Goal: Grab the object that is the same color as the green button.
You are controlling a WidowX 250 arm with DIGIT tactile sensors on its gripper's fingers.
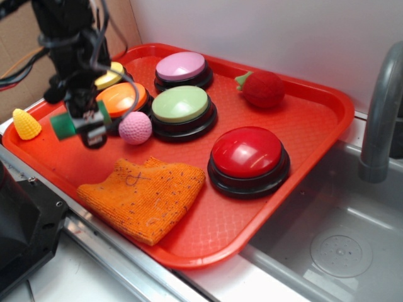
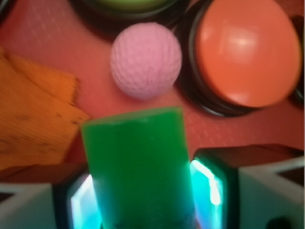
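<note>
The jaws (image 1: pixel 85 126) clamp the green cylinder (image 1: pixel 65 124) above the red tray (image 1: pixel 302 145), beside the pink ball (image 1: pixel 135 128).

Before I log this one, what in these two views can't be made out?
- Yellow button: exterior view, mostly hidden behind the arm.
- Green cylinder: wrist view, lower end cut off by the bottom edge; in the exterior view the gripper covers its middle.
- Green button: wrist view, only a sliver at the top edge.
- Orange cloth: wrist view, blurred and cut off at the left.
</note>
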